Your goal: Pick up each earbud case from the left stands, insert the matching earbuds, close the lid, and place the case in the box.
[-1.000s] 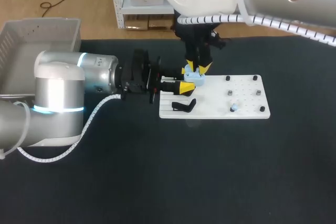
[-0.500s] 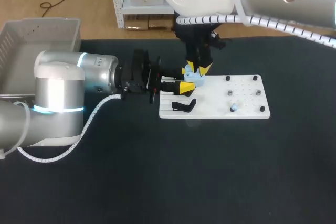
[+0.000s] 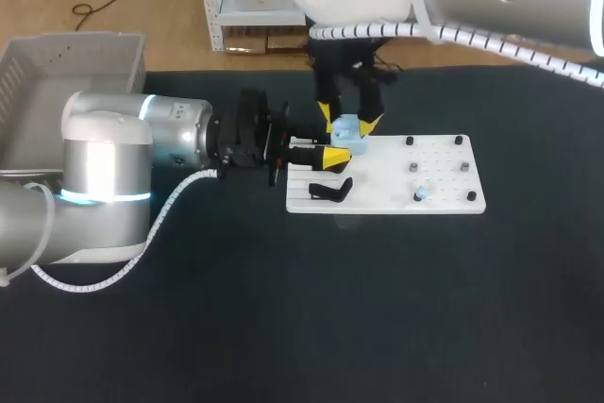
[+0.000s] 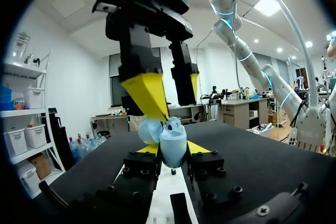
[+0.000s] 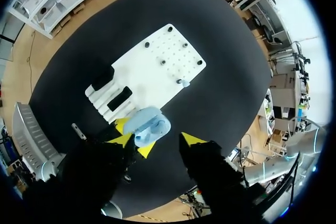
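Observation:
My left gripper point(image 3: 336, 154) is shut on a light blue earbud case point(image 3: 346, 132), held upright over the left end of the white board point(image 3: 444, 176). In the left wrist view the case point(image 4: 173, 141) sits between my left gripper's point(image 4: 176, 150) yellow tips. My right gripper point(image 3: 348, 117) hangs just above it, open, a finger on either side of the case. In the right wrist view the case point(image 5: 149, 124) shows its lid up, ahead of my right gripper point(image 5: 156, 140). A small light blue earbud point(image 3: 420, 193) stands on the board.
A black case point(image 3: 330, 191) rests on the slotted stands at the board's left end; two black cases point(image 5: 103, 78) point(image 5: 121, 98) show in the right wrist view. Small pegs point(image 3: 413, 168) stick up from the board. The white basket point(image 3: 57, 73) stands at the table's far left.
My right gripper has opened, its fingers spreading apart from the light blue case. The left arm and the case have stayed put.

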Available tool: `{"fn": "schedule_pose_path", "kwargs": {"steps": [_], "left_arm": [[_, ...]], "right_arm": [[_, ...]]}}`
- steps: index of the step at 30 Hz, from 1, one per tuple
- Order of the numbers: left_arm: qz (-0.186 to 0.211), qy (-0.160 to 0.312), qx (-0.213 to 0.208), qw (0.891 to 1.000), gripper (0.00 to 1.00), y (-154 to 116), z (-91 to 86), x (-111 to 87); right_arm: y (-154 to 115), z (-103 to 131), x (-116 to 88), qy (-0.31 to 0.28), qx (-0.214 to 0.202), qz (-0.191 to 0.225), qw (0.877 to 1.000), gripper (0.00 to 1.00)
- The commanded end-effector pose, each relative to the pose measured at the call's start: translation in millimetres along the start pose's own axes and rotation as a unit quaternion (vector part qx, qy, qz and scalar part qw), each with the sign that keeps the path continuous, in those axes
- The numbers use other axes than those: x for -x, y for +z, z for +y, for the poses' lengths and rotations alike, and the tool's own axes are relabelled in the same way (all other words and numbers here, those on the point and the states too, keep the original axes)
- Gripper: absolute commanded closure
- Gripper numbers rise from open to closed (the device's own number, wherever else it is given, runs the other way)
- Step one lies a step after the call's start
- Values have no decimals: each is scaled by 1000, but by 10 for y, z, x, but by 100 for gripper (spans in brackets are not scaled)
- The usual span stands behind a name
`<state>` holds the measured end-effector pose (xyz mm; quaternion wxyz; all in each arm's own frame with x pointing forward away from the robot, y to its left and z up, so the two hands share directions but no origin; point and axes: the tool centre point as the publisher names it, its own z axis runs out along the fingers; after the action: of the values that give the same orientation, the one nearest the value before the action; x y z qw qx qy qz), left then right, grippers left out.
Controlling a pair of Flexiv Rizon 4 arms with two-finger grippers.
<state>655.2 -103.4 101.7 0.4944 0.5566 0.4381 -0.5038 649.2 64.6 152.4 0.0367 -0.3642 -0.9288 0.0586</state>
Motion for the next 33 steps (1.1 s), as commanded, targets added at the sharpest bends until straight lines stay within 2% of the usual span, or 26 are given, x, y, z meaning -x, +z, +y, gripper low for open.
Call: {"fn": "schedule_pose_path", "kwargs": {"steps": [1,2,4,7,10,15,26,33], "left_arm": [[-4,1,0,1000,100,5,-3,-33],[-4,1,0,1000,100,5,-3,-33],[-4,1,0,1000,100,5,-3,-33],[-4,1,0,1000,100,5,-3,-33],[-4,1,0,1000,100,5,-3,-33],[-4,1,0,1000,100,5,-3,-33],[-4,1,0,1000,100,5,-3,-33],[-4,1,0,1000,100,5,-3,-33]], "right_arm": [[-89,-219,-77,-12,46,-2,999,28],[-118,-256,-94,-28,58,-2,998,34],[-166,-322,-117,-64,90,-3,994,33],[-223,-444,-107,-103,137,-4,985,38],[-231,-560,-63,-135,161,-14,978,39],[-222,-709,-33,-173,198,-23,965,49],[-40,-928,58,-220,229,-37,947,52],[183,-993,230,-221,228,-38,948,52]]}}
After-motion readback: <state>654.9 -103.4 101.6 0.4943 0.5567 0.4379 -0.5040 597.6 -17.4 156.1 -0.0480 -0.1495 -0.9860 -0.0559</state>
